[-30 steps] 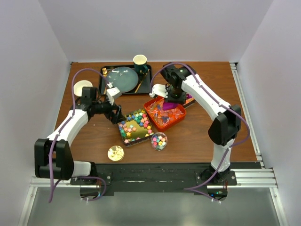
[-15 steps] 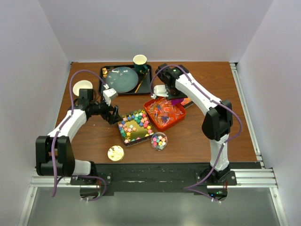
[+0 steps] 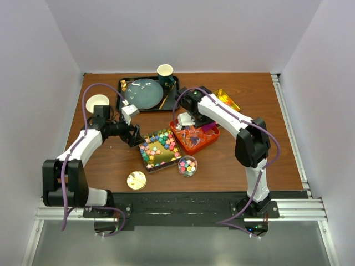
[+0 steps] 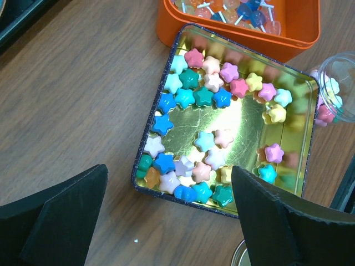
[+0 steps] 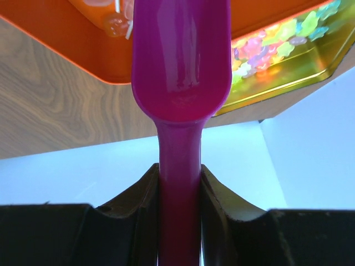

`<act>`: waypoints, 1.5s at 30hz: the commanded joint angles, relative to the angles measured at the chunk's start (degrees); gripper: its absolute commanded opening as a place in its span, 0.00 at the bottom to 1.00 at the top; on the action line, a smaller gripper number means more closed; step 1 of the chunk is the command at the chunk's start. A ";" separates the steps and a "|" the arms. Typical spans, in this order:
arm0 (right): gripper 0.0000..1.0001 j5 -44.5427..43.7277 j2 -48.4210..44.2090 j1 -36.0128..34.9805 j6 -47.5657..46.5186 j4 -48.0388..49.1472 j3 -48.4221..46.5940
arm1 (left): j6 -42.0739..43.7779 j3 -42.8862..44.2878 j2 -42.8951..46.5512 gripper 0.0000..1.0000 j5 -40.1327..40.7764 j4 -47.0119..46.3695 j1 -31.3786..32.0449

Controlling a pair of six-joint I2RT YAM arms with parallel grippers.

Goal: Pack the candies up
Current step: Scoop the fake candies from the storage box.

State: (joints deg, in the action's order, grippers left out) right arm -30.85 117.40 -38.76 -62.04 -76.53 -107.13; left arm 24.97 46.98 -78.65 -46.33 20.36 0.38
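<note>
Bright multicoloured star-shaped candies (image 4: 202, 97) lie in a square gold tin (image 3: 159, 149). Wrapped red, blue and clear candies (image 4: 249, 8) fill an orange tin (image 3: 195, 136). A small clear cup (image 3: 187, 165) holds mixed candies. My left gripper (image 4: 169, 221) is open and empty, low over the table at the gold tin's left edge; it also shows in the top view (image 3: 133, 136). My right gripper (image 5: 179, 210) is shut on the handle of a purple scoop (image 5: 180, 55), whose bowl hangs over the orange tin's edge (image 5: 83, 50).
A round gold lid (image 3: 136, 180) lies near the front. A black tray (image 3: 121, 100) with a plate and a teal cup (image 3: 165, 72) is at the back. A white bowl (image 3: 98, 101) sits at the left, and a second gold tin of colourful candies at the back right.
My right arm has swung left and nearer with the scoop, over the orange tin, uncovering the second gold tin. My left gripper has shifted only slightly.
</note>
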 commanded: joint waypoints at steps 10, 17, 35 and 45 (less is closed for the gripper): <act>0.00 2.19 0.54 -0.09 4.90 -6.26 2.37 | -2.91 -0.22 -1.77 0.97 -3.33 -4.54 -0.38; 0.00 5.62 3.35 2.20 12.82 -10.39 1.06 | -2.91 -0.92 -1.68 0.98 -3.42 -4.63 -0.38; 0.00 3.96 13.64 1.15 14.76 -14.08 -13.10 | -3.35 -3.65 -0.63 0.97 -3.16 -4.98 -0.38; 0.00 2.55 9.78 -1.67 7.82 -7.94 -3.18 | -4.49 -3.21 0.07 0.97 -2.63 -5.33 -0.38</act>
State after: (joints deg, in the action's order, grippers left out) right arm -28.60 130.17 -39.51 -49.67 -75.55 -114.26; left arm 21.65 43.35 -80.36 -47.97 17.15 0.38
